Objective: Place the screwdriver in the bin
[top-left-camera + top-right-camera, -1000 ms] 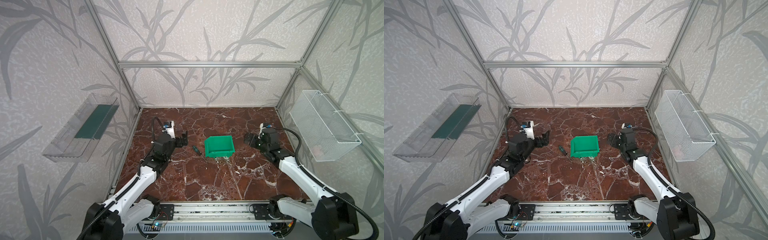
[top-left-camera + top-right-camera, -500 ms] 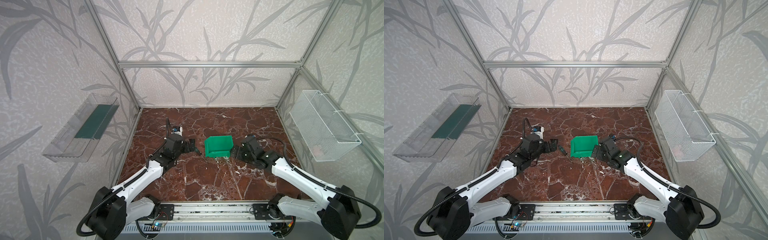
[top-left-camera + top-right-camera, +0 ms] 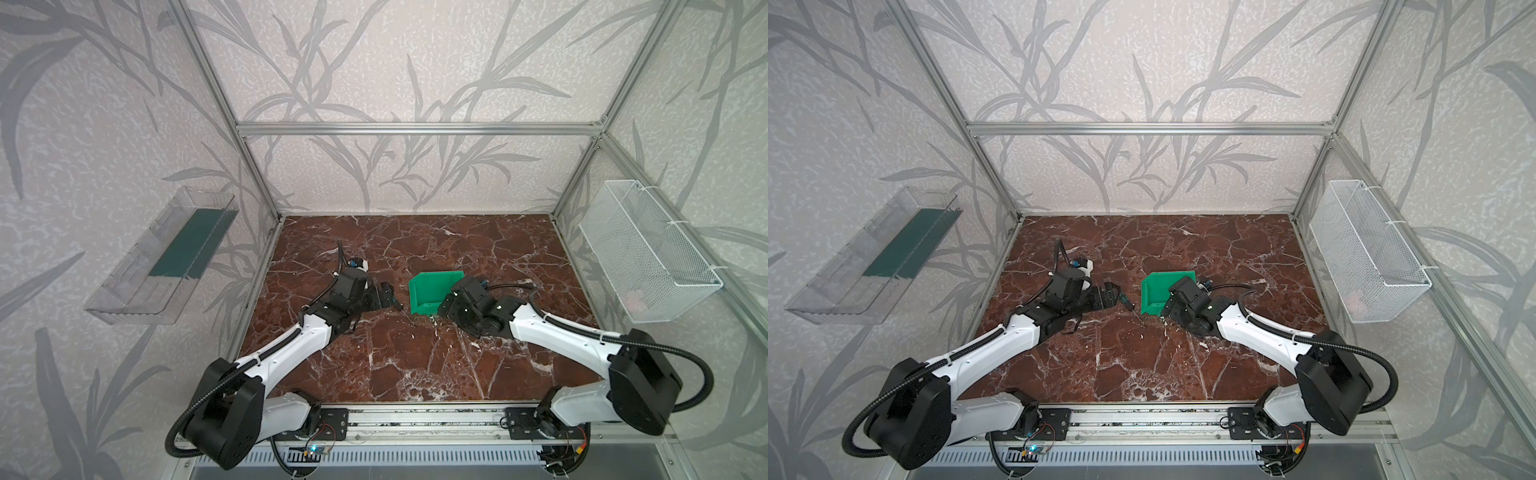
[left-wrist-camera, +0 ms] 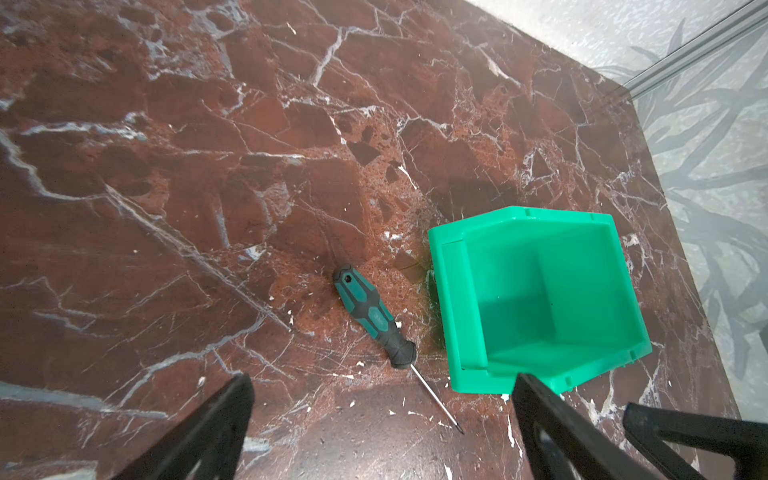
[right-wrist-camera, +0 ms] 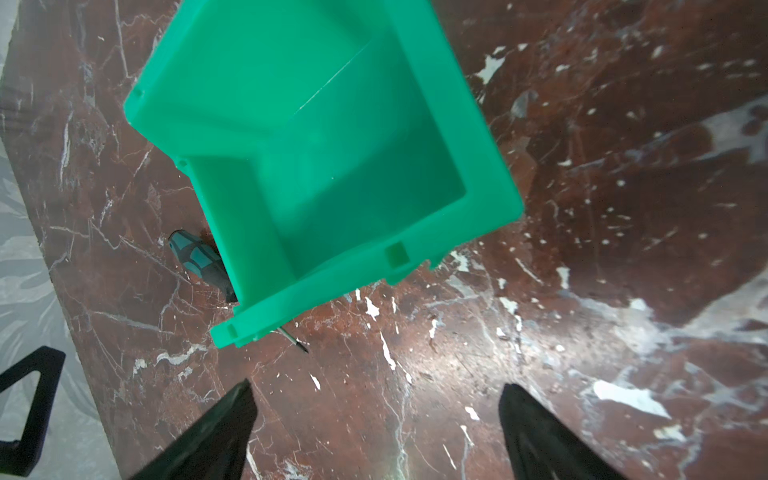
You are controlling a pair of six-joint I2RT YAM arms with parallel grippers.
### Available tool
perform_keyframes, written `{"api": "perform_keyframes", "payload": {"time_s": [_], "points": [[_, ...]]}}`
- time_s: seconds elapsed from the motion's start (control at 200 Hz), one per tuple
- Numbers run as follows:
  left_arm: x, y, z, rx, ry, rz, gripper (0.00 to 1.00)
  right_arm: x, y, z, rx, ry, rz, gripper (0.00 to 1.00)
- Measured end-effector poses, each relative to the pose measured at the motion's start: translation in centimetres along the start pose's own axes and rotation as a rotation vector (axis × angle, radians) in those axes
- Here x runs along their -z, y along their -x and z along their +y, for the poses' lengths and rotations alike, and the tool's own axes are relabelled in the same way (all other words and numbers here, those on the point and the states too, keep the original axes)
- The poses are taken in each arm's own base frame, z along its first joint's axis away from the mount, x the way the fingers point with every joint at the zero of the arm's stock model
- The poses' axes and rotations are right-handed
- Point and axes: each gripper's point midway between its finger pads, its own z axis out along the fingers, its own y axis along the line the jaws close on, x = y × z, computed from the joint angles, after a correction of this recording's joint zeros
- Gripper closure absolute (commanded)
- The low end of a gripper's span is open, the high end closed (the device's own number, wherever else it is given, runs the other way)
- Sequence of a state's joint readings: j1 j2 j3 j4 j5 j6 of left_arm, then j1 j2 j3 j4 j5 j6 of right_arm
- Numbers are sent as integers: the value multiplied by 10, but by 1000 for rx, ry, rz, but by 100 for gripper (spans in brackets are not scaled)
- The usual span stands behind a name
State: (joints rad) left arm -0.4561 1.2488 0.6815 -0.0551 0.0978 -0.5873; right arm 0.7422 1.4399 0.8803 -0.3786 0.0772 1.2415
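The screwdriver (image 4: 370,316), black handle with green patches and a thin silver shaft, lies flat on the marble close against the left side of the green bin (image 4: 519,212). It also shows in a top view, screwdriver (image 3: 1126,300), and half hidden behind the bin wall in the right wrist view, screwdriver (image 5: 195,259). The bin (image 3: 428,286) (image 3: 1154,291) (image 5: 486,166) stands open and holds nothing. My left gripper (image 4: 382,378) (image 3: 384,296) (image 3: 1111,296) hovers open just left of the screwdriver. My right gripper (image 5: 376,384) (image 3: 446,301) (image 3: 1169,301) is open at the bin's near right corner.
A clear plastic tray (image 3: 166,257) hangs on the left wall and a white wire basket (image 3: 648,253) on the right wall. Aluminium frame posts stand at the corners. The arms' base rail (image 3: 415,419) runs along the front edge.
Both arms have swung inward towards the bin. The left gripper has come up to the screwdriver and the right gripper to the bin's right side. Bin and screwdriver have stayed in place.
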Motion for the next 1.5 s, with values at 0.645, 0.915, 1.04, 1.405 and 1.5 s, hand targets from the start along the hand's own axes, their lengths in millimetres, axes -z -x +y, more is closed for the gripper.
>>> {"api": "perform_keyframes", "payload": {"time_s": [0.645, 0.915, 1.04, 1.405, 1.5], "points": [[-7, -5, -3, 10, -25, 54, 1, -84, 125, 109, 74, 157, 48, 9], [-2, -7, -6, 23, -44, 73, 1, -78, 142, 140, 233, 255, 79, 5], [4, -5, -8, 56, -73, 82, 1, -48, 126, 138, 382, 264, 69, 5], [17, 20, 15, 348, -180, 92, 1, -6, -2, 121, 944, 276, 81, 12], [21, 18, 15, 394, -220, 93, 1, -27, -38, 100, 1038, 227, 135, 25]]}}
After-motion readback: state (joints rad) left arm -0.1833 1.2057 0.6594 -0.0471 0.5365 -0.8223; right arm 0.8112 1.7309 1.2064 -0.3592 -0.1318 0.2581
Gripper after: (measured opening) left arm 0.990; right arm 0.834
